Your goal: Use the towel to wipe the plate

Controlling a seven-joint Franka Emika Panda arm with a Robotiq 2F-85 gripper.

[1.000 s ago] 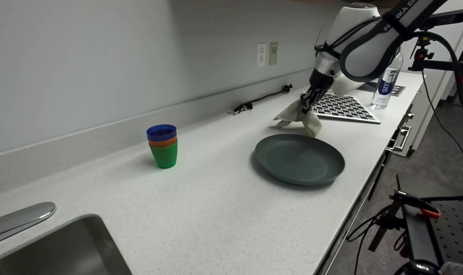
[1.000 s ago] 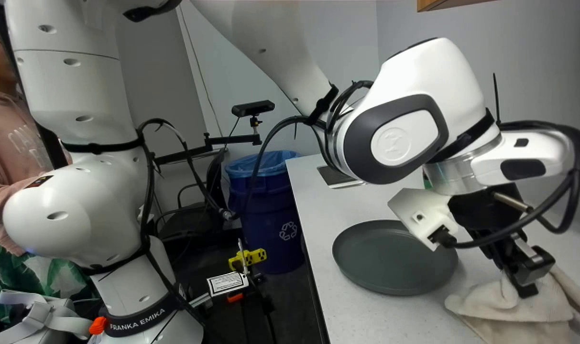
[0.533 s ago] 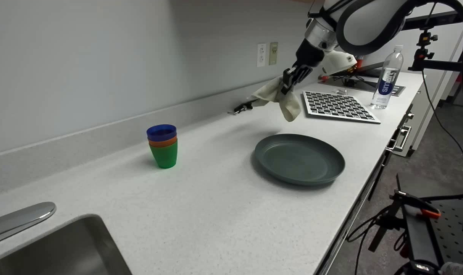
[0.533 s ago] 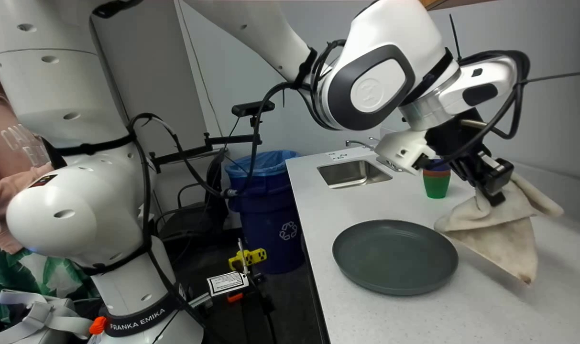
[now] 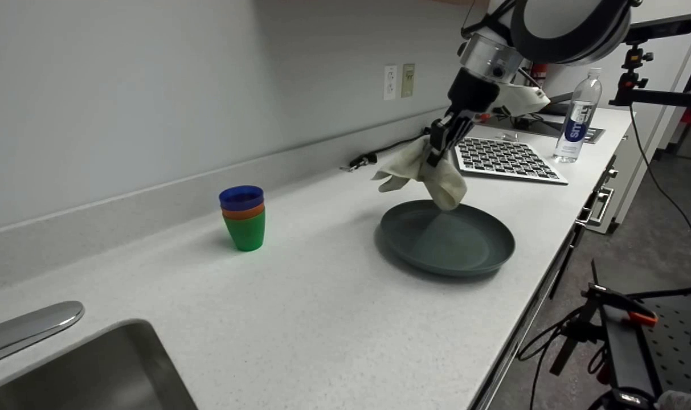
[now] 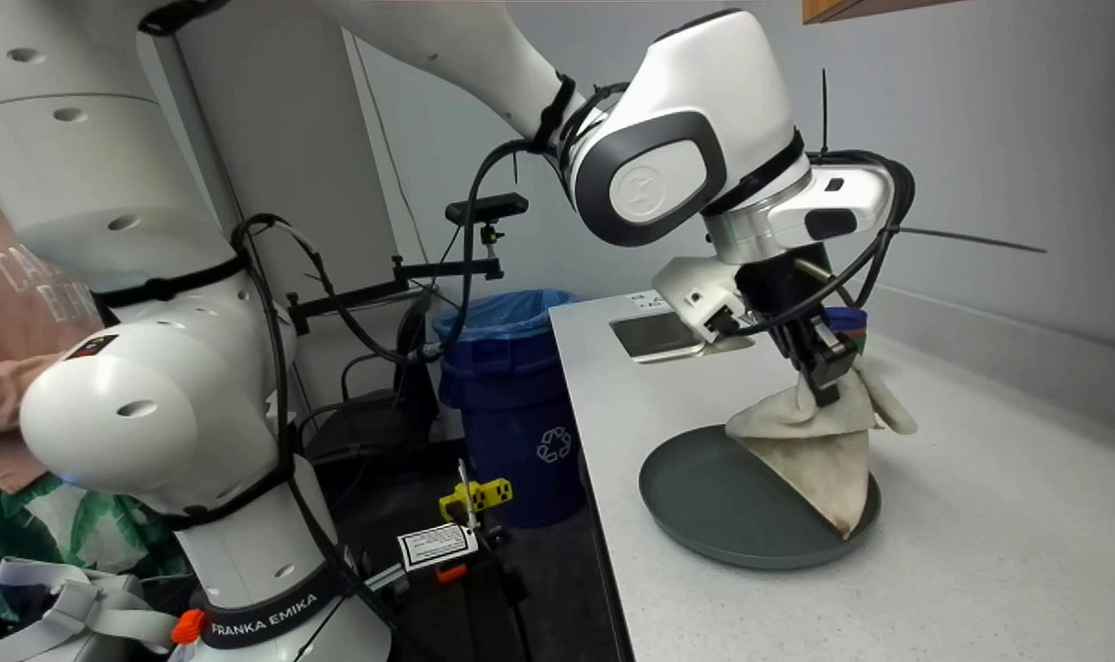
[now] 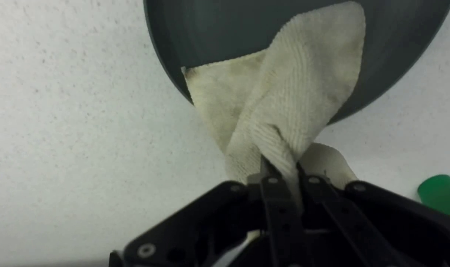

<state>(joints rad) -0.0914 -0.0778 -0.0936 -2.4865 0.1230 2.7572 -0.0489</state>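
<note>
The cream towel (image 5: 445,185) hangs bunched from my gripper (image 5: 434,159) in both exterior views. My gripper (image 6: 825,395) is shut on the towel (image 6: 814,450), pointing down at a tilt. The dark green plate (image 5: 453,245) lies flat on the counter. The towel's loose folds hang over the wall-side part of the plate (image 6: 732,515); whether they touch it I cannot tell. In the wrist view the towel (image 7: 310,70) is pinched between the fingers and covers part of the plate (image 7: 225,29). The fingertips are partly hidden by cloth.
Stacked cups (image 5: 242,219) stand near the wall, beyond the plate. A checkered board (image 5: 507,159) and a water bottle (image 5: 577,119) are at the counter's far end. A black cable (image 5: 363,159) lies along the wall. A sink (image 5: 111,370) is at the opposite end.
My gripper first lifted the towel off the counter beside the plate. Then it came down again, moving over toward the plate, so the towel now hangs over it. The plate has not moved.
</note>
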